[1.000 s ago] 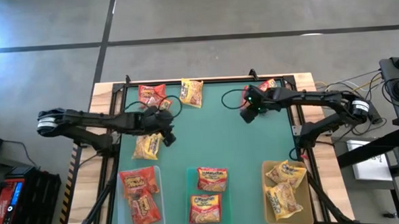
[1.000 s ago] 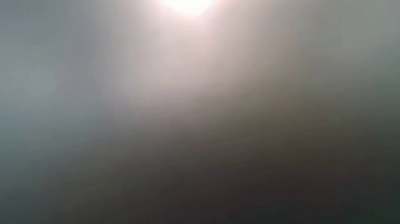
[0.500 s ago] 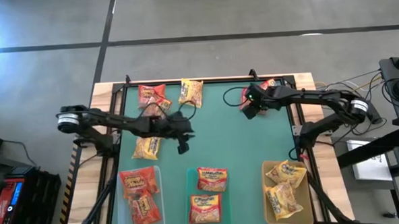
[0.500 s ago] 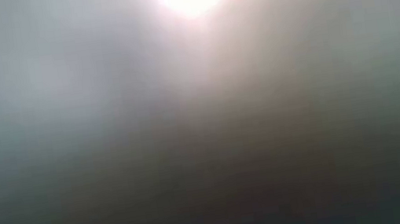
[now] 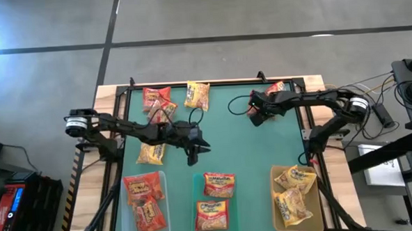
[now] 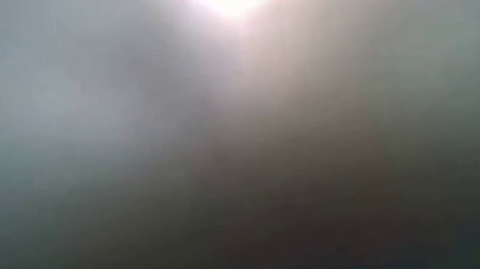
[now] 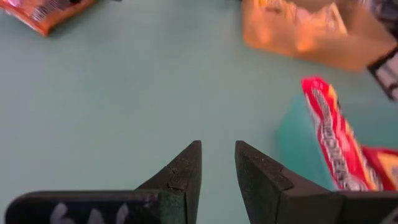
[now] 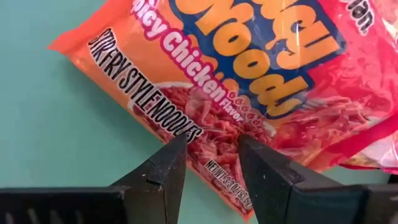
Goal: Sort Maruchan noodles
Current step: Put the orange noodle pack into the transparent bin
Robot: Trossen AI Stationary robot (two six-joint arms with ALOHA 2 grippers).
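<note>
Maruchan noodles packets lie on the green mat (image 5: 242, 156): a red one (image 5: 156, 100) and a yellow one (image 5: 197, 95) at the far edge, and a yellow one (image 5: 150, 153) partly under my left arm. An orange-red packet (image 8: 249, 68) lies at the far right. My right gripper (image 8: 211, 146) (image 5: 254, 117) points steeply down over that packet's printed edge, fingers apart. My left gripper (image 7: 217, 152) (image 5: 192, 156) hangs open over bare mat near the middle, with nothing between its fingers. The low view shows only haze. My right gripper stands with its two fingers (image 8: 168, 165) apart over the orange-red packet's edge (image 8: 211, 124), coming from above. The packet lies flat on the mat. I cannot tell whether the fingertips touch it.
Three shallow bins stand along the near edge: the left one (image 5: 127, 223) with red packets, the middle one (image 5: 195, 182) with orange-red packets, the right one (image 5: 276, 217) with yellow packets. A black frame rims the mat's far edge (image 5: 225, 83).
My left gripper has swung from above the yellow packet toward the table's right and near edge, out over bare mat, sinking and tipping up nearer to level. My right gripper has sunk a little toward the orange-red packet. No packet has moved.
</note>
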